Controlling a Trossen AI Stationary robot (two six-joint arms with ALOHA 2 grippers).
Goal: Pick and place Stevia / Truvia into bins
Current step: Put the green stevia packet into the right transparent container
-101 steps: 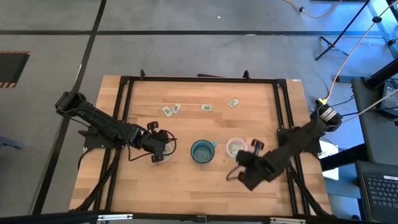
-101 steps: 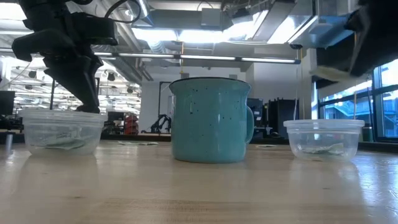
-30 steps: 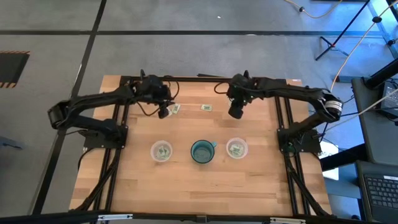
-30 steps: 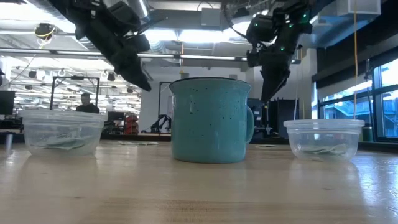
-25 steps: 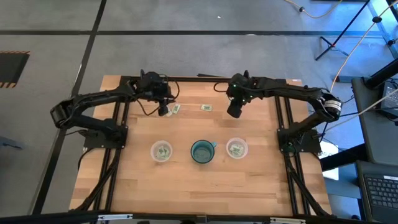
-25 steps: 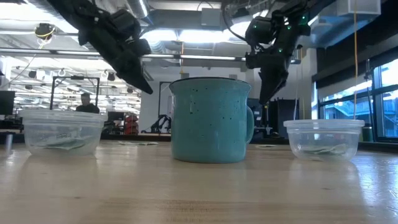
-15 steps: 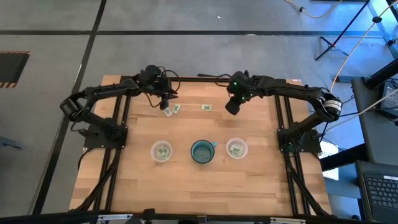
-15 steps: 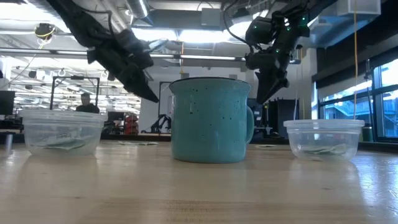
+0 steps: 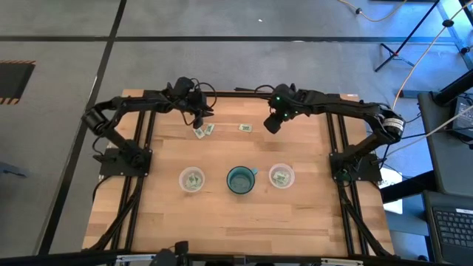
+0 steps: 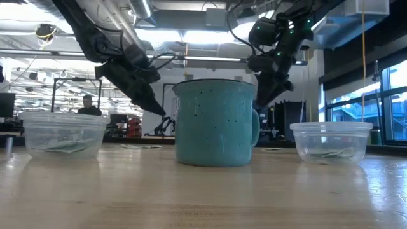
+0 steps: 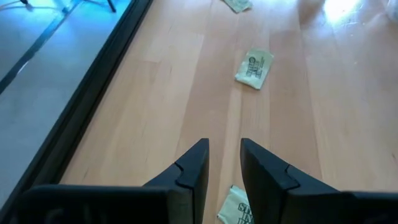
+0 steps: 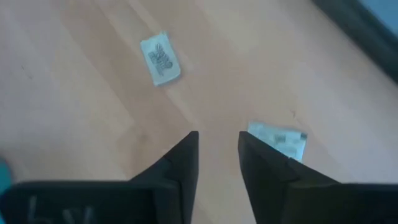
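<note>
Dark left gripper [image 11: 224, 163] and right gripper [image 12: 219, 152] slightly parted, empty, above packets [image 11: 254, 68].

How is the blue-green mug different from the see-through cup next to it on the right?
The teal mug is solid-coloured and speckled, so its inside is hidden in the low view; the clear cup shows a packet through its wall. The mug stands taller, the cup low and squat. The mug has a handle, the cup has none. Both stand upright on the table.

Loose pale green packets [image 9: 244, 128] lie flat at the far side; clear cups [image 9: 191, 179] hold packets.
</note>
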